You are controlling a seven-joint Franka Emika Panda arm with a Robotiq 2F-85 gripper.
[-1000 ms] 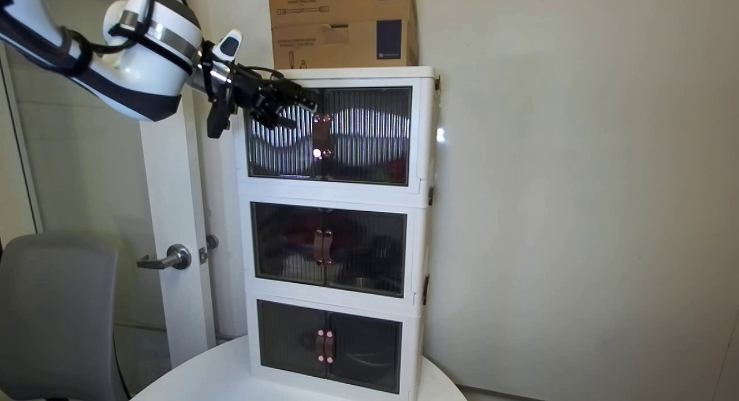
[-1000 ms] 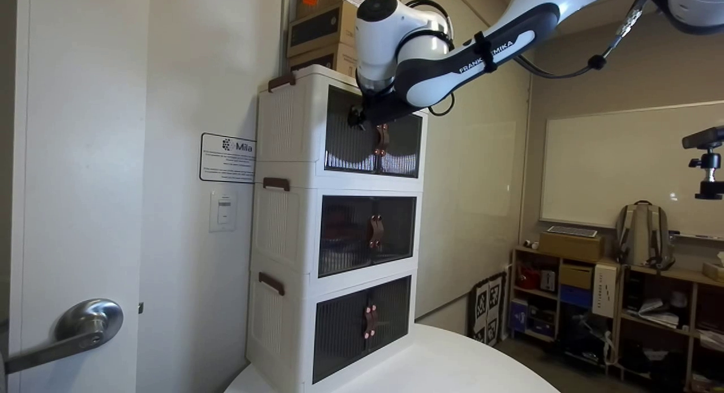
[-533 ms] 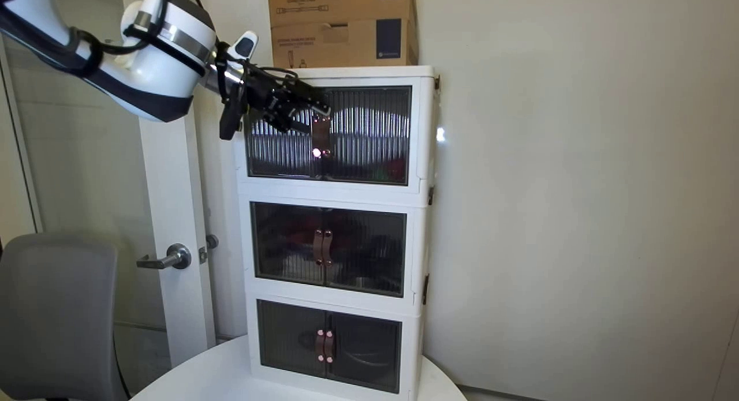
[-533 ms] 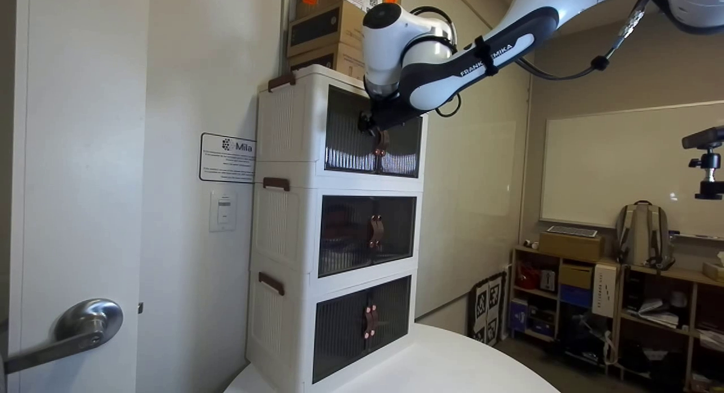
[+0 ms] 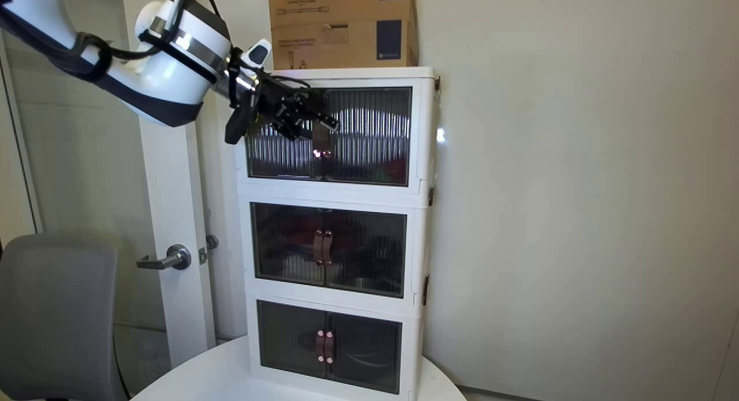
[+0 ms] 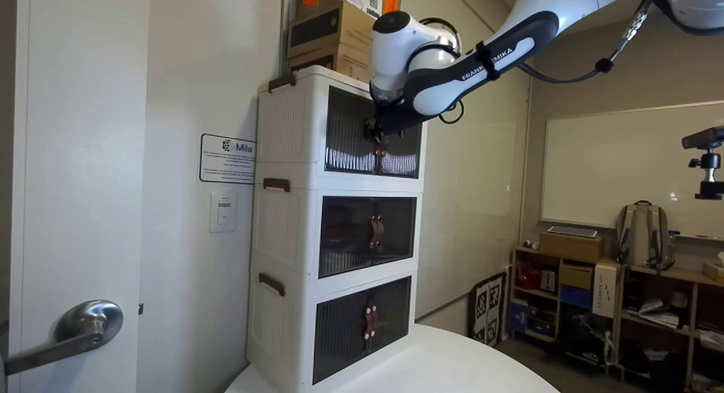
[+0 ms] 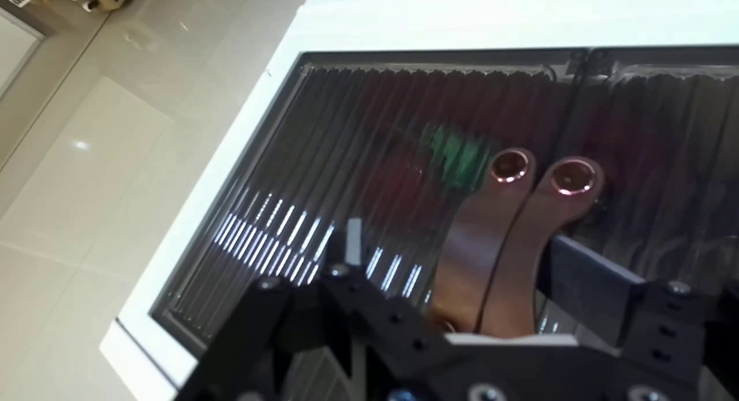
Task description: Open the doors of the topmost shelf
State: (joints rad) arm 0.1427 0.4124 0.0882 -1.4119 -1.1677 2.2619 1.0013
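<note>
The topmost shelf (image 5: 424, 130) is the upper white compartment of the cabinet, and it also shows in an exterior view (image 6: 288, 121) and the wrist view (image 7: 462, 20). Its two ribbed doors (image 5: 372, 137) (image 6: 348, 130) (image 7: 346, 118) are closed. Their brown handles (image 5: 322, 142) (image 7: 514, 262) hang side by side at the middle seam. My gripper (image 5: 320, 128) (image 6: 373, 132) is open in front of the handles. In the wrist view its fingers (image 7: 462, 248) stand on either side of both handles, the right finger close beside one. I cannot tell whether it touches. The handles' lower ends are partly hidden.
Two darker-fronted compartments (image 5: 329, 248) (image 6: 367, 234) sit below on a white round table (image 5: 213, 366) (image 6: 452, 359). Cardboard boxes (image 5: 346, 43) (image 6: 353, 34) stand at the cabinet top. A white room door (image 5: 173, 216) and a grey chair (image 5: 58, 308) are to the side.
In both exterior views my gripper has moved right and slightly down, from beside the handles to in front of them. The doors have stayed closed.
</note>
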